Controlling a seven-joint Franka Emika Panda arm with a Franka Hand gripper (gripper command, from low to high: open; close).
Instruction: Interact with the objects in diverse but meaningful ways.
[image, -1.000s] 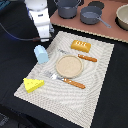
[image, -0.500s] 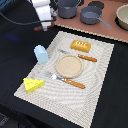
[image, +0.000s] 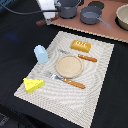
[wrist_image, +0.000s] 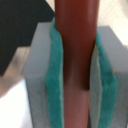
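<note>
One item is in the grip: the sausage (wrist_image: 75, 60), clamped between the two teal pads (wrist_image: 54, 85) of the gripper (wrist_image: 75, 75). The jaws stand narrowed to the sausage's width, both pads touching its sides.

Handling, as a judgement:
- Sausage: smooth, round, reddish-brown, thin. Probably light hard plastic, stiff, and slippery on its curved face. The grip shown, across the width near mid-length, suits it; a hold near one end would likely let it swing.
- Cheese (image: 33, 84): yellow wedge with holes. Light and rigid by its look. Take it across the two flat side faces, not over the sloped edge.
- Bread (image: 81, 46): orange ridged block. The ridges should give purchase; grip across the short dimension.
- Cup (image: 41, 53): light blue, seemingly upside down. Hollow, so likely to tip; take it across the body.
- Pan (image: 91, 16): dark grey, long handle. The handle is the obvious hold, though the bowl would hang off-balance.

Location: in the exterior view the arm sits at the upper edge, toward that view's left, beyond the mat (image: 102, 75); the sausage end shows near it. Cheese, cup and bread lie on the mat around a tan plate (image: 69, 66). The pan sits on the brown surface past the mat.
</note>
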